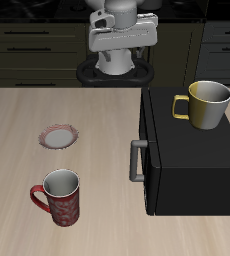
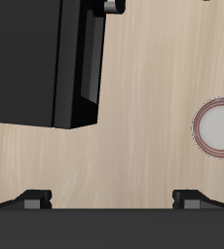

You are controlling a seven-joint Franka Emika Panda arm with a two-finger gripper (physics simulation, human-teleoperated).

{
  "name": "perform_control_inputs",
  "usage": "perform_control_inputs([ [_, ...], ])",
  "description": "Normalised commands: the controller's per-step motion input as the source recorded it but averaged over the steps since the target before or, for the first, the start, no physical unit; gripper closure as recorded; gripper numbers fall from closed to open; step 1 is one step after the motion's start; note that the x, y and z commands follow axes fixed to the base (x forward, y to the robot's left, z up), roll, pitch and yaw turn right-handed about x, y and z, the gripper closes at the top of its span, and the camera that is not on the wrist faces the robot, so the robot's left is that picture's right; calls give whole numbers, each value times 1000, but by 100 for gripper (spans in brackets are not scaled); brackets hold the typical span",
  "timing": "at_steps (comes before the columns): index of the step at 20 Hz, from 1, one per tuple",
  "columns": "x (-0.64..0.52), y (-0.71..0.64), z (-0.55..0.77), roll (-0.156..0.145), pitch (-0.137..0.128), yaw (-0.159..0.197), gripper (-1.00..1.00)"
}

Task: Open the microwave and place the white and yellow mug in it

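Dark kitchen cabinets close the scene behind a pale wooden table [image 1: 47,120], and the robot's base stands at the table's back, at about 12 o'clock in the exterior view. One microwave [image 1: 192,160] sits at about 4 o'clock, its door shut, with the grey bar handle [image 1: 137,160] on the side that faces the middle of the table. One white and yellow mug [image 1: 209,104] stands upright on top of the microwave, toward its back edge, with its loop handle [image 1: 178,106] turned toward the table's middle. One red patterned mug [image 1: 61,196] stands at about 8 o'clock near the front edge, and one small plate [image 1: 58,137] lies at about 9 o'clock, well apart from both mugs. The gripper [image 2: 112,198] hangs high near the base, holding nothing, with its two fingertips wide apart and bare wood between them. I judge the door will swing stiffly on its hinge, so the bar handle is the place to hook or pinch it. The mug looks rigid, light and rather smooth, perhaps slippery, and it could break if dropped; taking it by the rim wall, with one finger inside, seems safer than by the thin loop. So I count two mugs, one plate and one microwave.
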Motion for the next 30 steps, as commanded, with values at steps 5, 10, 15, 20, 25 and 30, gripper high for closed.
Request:
perform_control_inputs([
  [5, 248, -222, 35, 9, 7, 77, -100],
  [10, 170, -171, 116, 21, -27, 70, -100],
  [15, 391, -216, 150, 48, -4, 159, -100],
  [20, 332, -349, 86, -81, -13, 62, -100],
  [25, 308, -364, 98, -27, -23, 118, -100],
  [30, 288, -318, 170, -12, -19, 86, -100],
])
